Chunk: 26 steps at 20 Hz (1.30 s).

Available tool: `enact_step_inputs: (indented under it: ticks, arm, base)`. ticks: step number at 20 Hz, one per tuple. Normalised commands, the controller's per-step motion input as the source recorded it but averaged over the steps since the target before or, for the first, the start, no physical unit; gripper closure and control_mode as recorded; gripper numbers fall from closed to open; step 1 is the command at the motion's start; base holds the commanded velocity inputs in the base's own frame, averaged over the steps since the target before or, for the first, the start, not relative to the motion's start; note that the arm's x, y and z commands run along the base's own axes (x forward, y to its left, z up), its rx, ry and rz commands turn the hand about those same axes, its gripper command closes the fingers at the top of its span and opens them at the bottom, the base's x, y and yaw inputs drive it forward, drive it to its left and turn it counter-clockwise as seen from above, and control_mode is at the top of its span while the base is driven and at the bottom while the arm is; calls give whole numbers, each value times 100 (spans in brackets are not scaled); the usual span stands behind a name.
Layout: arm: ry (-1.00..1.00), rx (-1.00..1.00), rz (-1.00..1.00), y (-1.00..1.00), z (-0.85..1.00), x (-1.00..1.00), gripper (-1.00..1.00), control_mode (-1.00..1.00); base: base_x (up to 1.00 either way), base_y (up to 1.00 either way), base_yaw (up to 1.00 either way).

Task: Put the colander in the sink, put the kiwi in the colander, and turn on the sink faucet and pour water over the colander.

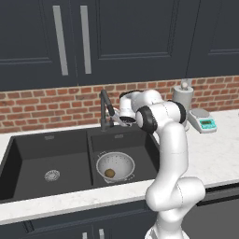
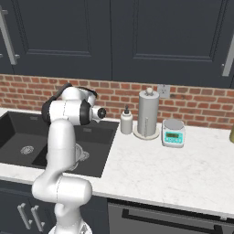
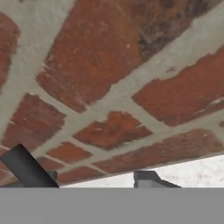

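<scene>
The silvery colander [image 1: 122, 161] sits in the right basin of the black sink [image 1: 42, 151], and the brown kiwi [image 1: 109, 173] lies inside it. Part of the colander [image 2: 83, 154] peeks out beside my arm in the right base view. The dark faucet [image 1: 104, 108] rises behind the divider. My gripper [image 1: 115, 119] is right beside the faucet, pointing at the brick wall. In the hand view the gripper [image 3: 100, 183] is open, with a dark faucet part [image 3: 26, 168] just left of its fingertips [image 3: 148, 178]. No water stream is in view.
A white soap dispenser [image 2: 126, 122], a paper towel holder [image 2: 148, 114] and a kitchen scale [image 2: 174, 133] stand on the white counter right of the sink. The left basin holds only its steel drain [image 1: 52, 175]. The brick wall [image 3: 122, 87] is very close ahead.
</scene>
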Motion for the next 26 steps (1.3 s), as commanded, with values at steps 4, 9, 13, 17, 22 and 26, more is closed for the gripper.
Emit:
enact_step_inputs:
  ticks: [4, 9, 13, 17, 22, 26]
  arm:
    - [0, 0, -5, -51, -14, 11, 100, -100]
    - [0, 0, -6, -66, -18, 7, 100, -100]
    - [2, 0, -6, -84, -24, 0, 100, -100]
    - [3, 0, -6, -96, -27, 0, 100, -100]
    - [4, 2, -7, -100, -30, -1, 100, -100]
    - [4, 4, -7, -100, -33, -11, 100, -100]
  base:
    - [0, 0, 0]
    - [0, 0, 0]
    - [0, 0, 0]
    - [0, 0, 0]
    - [0, 0, 0]
    - [0, 0, 0]
